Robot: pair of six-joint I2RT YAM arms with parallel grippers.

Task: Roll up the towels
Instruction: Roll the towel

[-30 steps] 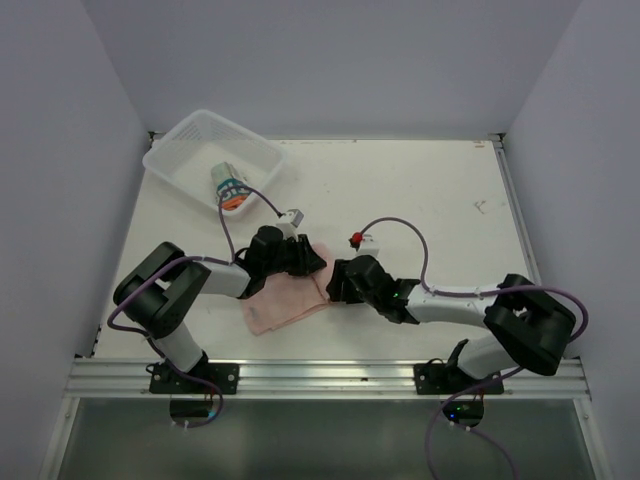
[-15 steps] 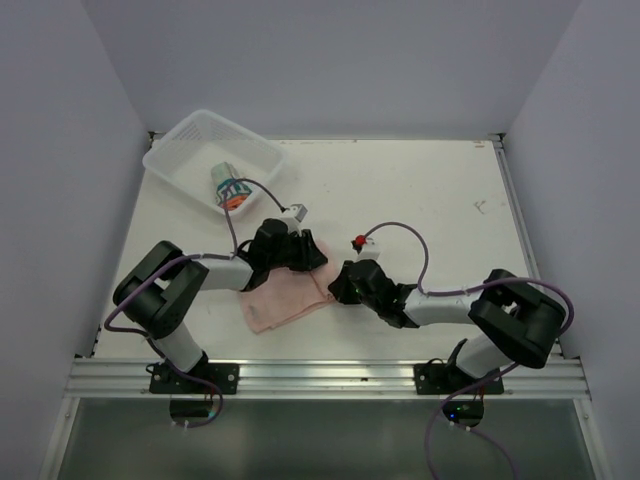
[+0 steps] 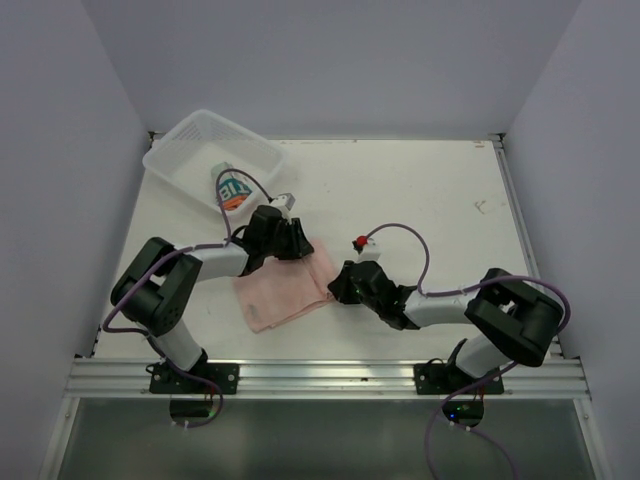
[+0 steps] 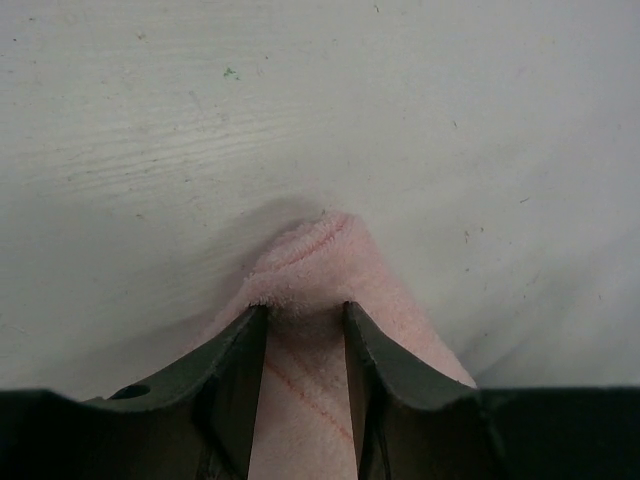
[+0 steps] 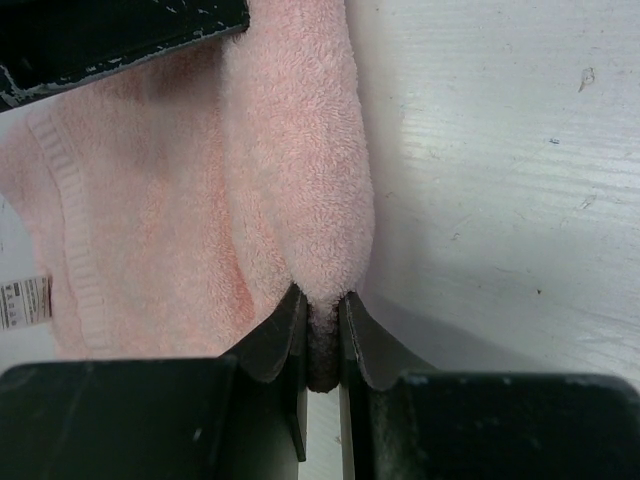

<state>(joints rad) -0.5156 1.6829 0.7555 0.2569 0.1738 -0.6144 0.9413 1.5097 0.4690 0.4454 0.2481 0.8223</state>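
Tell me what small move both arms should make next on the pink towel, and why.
The right pincer pinches the doubled edge of the pink towel, the left pincer is part open around its far corner, and the rest lies flat. Probably close the left pincer, then lift both slightly and carry that edge over the flat part.

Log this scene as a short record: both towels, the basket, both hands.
pink towel: spread on the table between the two hands, not yet rolled up
printed towel: lies in the basket, far left corner
left hand: fingers part open at the pink towel's far corner
right hand: closed on the pink towel's folded right edge
rolling: just begun on the pink towel
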